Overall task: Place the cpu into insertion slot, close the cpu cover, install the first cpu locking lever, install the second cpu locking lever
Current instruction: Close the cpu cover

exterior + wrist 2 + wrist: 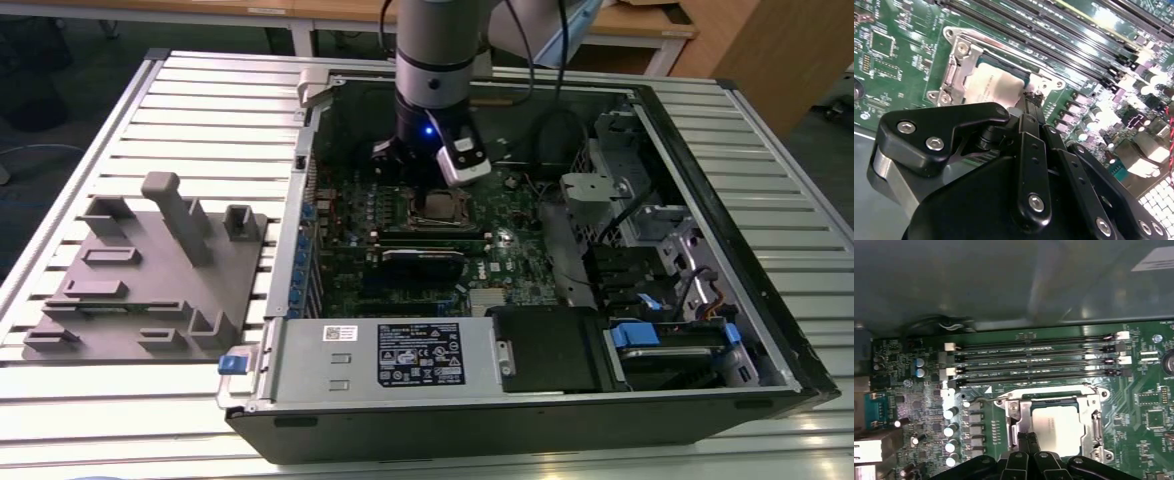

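Cpu (1059, 427) lies flat in slot (1064, 400) with cover (1021, 415) down over its edges; in the exterior view this spot is at 10 o'clock from the middle of the case (787, 390). Gripper (1027, 442) is clenched with nothing seen between the fingers, tips at the cover's edge in both wrist views, so I judge the lever steps are in hand. Cannot tell if lever (1004, 54) is hooked; latching likely calls for a firm push down and sideways under its catch.
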`<act>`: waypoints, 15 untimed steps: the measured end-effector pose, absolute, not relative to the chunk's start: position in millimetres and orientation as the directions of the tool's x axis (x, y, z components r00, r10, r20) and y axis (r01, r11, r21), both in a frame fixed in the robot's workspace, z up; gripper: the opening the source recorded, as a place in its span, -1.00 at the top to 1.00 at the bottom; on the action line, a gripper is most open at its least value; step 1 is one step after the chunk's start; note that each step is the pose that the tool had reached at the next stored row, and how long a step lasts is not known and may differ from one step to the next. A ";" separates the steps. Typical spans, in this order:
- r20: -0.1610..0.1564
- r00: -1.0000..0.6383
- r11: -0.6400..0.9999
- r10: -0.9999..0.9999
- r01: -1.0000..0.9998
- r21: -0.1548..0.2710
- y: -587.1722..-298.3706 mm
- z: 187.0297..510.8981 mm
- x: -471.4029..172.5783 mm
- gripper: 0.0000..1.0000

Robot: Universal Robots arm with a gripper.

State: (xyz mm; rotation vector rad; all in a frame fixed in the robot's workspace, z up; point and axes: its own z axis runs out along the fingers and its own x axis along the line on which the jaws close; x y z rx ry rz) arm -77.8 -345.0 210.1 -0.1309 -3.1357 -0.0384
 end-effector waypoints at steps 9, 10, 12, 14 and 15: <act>0.004 -0.994 0.994 0.105 0.105 0.024 -344.4 206.7 -82.6 0.79; 0.004 -0.994 0.994 0.110 0.111 0.024 -343.8 206.5 -82.6 0.79; 0.004 -0.993 0.993 0.115 0.115 0.024 -342.7 206.2 -82.6 0.79; 0.004 -0.993 0.993 0.116 0.116 0.024 -342.3 205.8 -82.5 0.79; 0.004 -0.993 0.993 0.116 0.116 0.024 -342.3 205.7 -82.6 0.79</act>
